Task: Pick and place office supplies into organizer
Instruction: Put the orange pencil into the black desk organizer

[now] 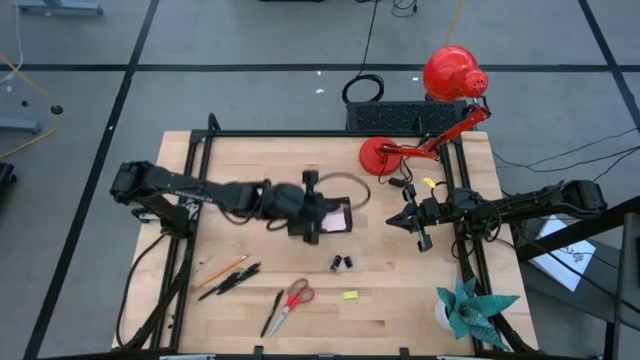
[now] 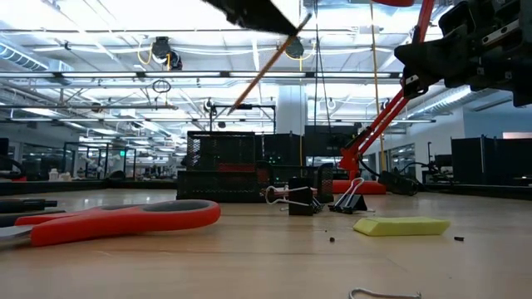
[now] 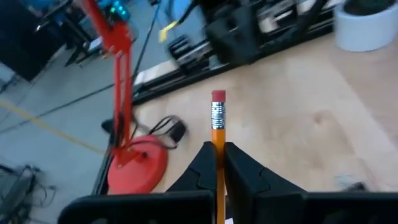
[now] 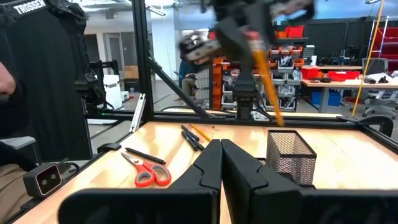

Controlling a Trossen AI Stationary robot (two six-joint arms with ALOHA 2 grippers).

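One orange pencil (image 3: 217, 134) sits clamped between my left gripper (image 1: 312, 213)'s fingers, its pink eraser end poking out past the fingertips. I have that gripper raised over the black mesh organizer (image 1: 335, 216) near the table's middle; in the right wrist view the pencil hangs tilted above the organizer's mesh cup (image 4: 290, 157).

On the wooden table (image 1: 400, 290) I see the red-handled scissors (image 1: 291, 301) beside a black pen (image 1: 272, 312), another orange pencil (image 1: 221, 268) with black pens (image 1: 232, 281) toward the left arm's side, two black binder clips (image 1: 342, 262) in front of the organizer, and a small yellow piece (image 1: 350, 295).

My right gripper (image 1: 409, 219) waits beside the red desk lamp (image 1: 432, 110), fingers pressed together on nothing. The only writing I can read is "TROSSEN" (image 4: 29, 7) on a dark upright in the right wrist view.
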